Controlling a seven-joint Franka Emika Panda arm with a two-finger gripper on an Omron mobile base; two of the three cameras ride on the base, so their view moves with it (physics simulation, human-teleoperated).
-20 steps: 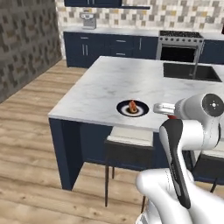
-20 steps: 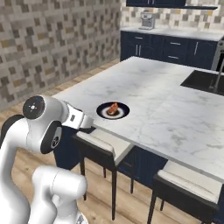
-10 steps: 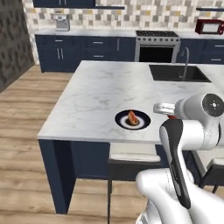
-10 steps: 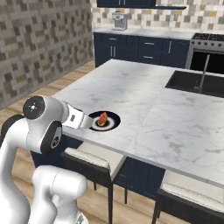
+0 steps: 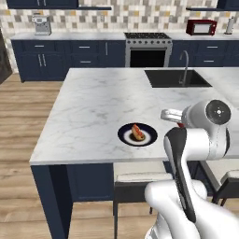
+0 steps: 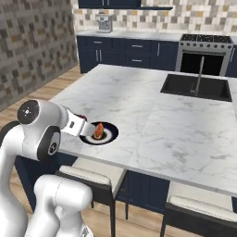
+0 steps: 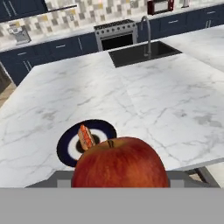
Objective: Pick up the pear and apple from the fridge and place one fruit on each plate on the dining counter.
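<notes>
Closest to the hand camera, the apple (image 7: 119,162) is seen large and red with its stem up, so it is judged to be carried in the gripper (image 6: 82,127), whose fingers are closed on it; the fingertips themselves are hidden by the fruit. From the right base view only a sliver of red is made out at the hand, probably the same apple.

Just beyond it, near the front edge of the dining counter (image 5: 93,112), a dark plate (image 7: 70,142) with a paler centre is laid. On it an orange-red, elongated item (image 7: 85,136) is already resting; it does not look like a nearly round yellow-green pear, and what it is cannot be told at this size. The same plate (image 5: 126,135) lies slightly left of the arm in the left base view.

Farther back, a sink (image 5: 175,78) with its faucet is set into the marble, and behind that a stove (image 5: 148,49) stands along the wall.

No second, bright blue plate is made out in these pictures. The risk is judged to lie there: if the apple is released on the dark plate, two items would share one plate. A release near the rim could also let the round fruit roll off toward the counter's edge and the stools (image 6: 95,178) below.
</notes>
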